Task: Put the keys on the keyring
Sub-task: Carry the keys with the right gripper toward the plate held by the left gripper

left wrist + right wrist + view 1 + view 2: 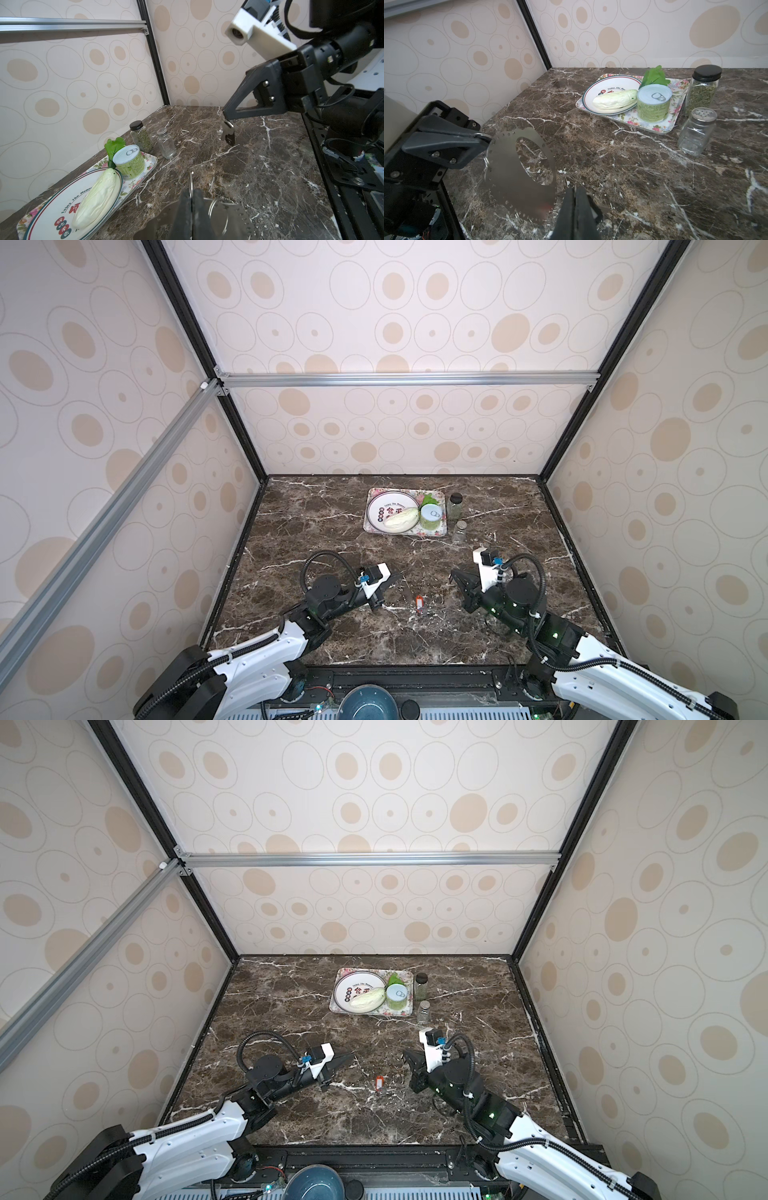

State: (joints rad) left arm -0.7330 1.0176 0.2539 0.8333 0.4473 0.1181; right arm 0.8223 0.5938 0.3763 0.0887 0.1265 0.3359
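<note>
Clamping the keyring (506, 178) by its rim in the left claw (485, 138), pinching the black-tagged key (228, 135) in the right claw (224, 113), both lifted over the table's (332, 522) front half. Leaving the red-tagged key (419, 606) lying toward the front edge. Likely needing next: aligning the key's loop with a rim hole.

Keyring (505, 176): thin grey oval plate with a big oval hole and small holes round the rim. Stands on edge, held via a small wire ring (483, 135) in the clamped left gripper (487, 141). Red-orange-tagged key (419, 606) lies flat on the table (332, 531), 5 o'clock off the plate. Black-tagged key (228, 134) dangles pinched in the right gripper (224, 113), 2 o'clock of the red one.
</note>
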